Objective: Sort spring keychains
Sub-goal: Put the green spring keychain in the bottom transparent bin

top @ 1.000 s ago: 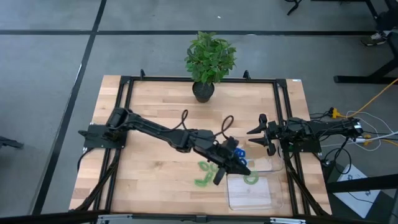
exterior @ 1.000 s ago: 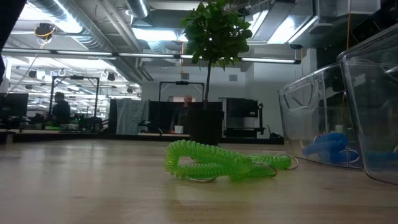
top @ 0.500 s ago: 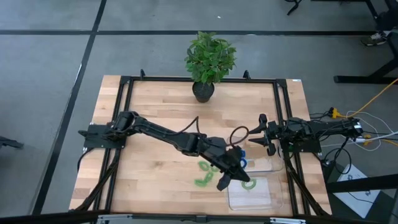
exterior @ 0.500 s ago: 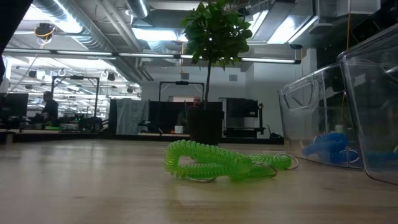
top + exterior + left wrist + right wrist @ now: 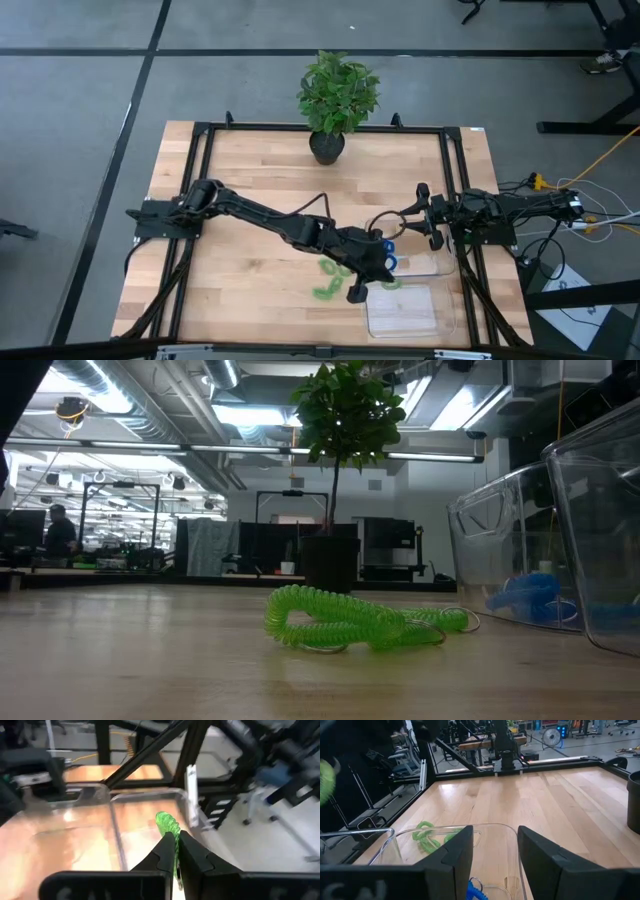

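My left gripper (image 5: 381, 282) is shut on a bright green spring keychain (image 5: 165, 822) above the far edge of the near clear tray (image 5: 405, 310). Two more green keychains (image 5: 328, 278) lie on the wood left of the trays; the low view shows them as a coil (image 5: 345, 622) resting on its side. Blue keychains (image 5: 386, 250) lie in the far clear tray (image 5: 425, 262), also seen in the low view as blue keychains (image 5: 530, 595). My right gripper (image 5: 428, 216) waits open at the table's right, right gripper (image 5: 495, 851), above the far tray. My left gripper pinches the green keychain between its two fingers (image 5: 167, 851). One end of the coil (image 5: 164, 819) sticks out beyond the fingertips. The fingers come slanting from the table's left, and the keychain is lifted clear over the tray's floor (image 5: 140, 827).
A potted plant (image 5: 337, 100) stands at the far edge, mid-table. A black frame (image 5: 452, 190) runs around the tabletop. Bare wood (image 5: 250, 190) lies left and far of the trays. People show in the room behind (image 5: 58, 535).
My left arm has come down and its wrist has turned, bringing the gripper lower over the near tray. The green keychain has stayed in the shut fingers and moved with them. The right arm has kept still.
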Available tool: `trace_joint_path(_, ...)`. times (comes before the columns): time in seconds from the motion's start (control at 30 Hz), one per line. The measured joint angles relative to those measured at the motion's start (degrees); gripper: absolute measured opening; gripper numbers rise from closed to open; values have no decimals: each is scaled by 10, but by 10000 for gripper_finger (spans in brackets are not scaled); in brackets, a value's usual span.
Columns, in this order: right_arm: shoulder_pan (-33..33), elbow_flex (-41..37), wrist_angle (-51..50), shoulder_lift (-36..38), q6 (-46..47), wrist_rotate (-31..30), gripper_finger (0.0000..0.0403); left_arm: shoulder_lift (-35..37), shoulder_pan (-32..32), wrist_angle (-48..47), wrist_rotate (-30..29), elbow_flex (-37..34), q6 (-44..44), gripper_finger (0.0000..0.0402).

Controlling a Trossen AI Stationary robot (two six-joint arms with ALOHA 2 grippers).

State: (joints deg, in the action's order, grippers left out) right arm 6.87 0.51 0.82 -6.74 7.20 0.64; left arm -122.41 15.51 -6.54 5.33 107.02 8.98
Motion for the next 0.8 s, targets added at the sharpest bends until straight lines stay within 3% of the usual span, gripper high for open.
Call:
trace_joint_path(0.4,0,0,0,0,0,0,154,-26,2,3,-27,-1,-67,8)
trace_joint_path(0.8,0,0,0,0,0,0,154,-26,8,-11,34,-1,-93,27)
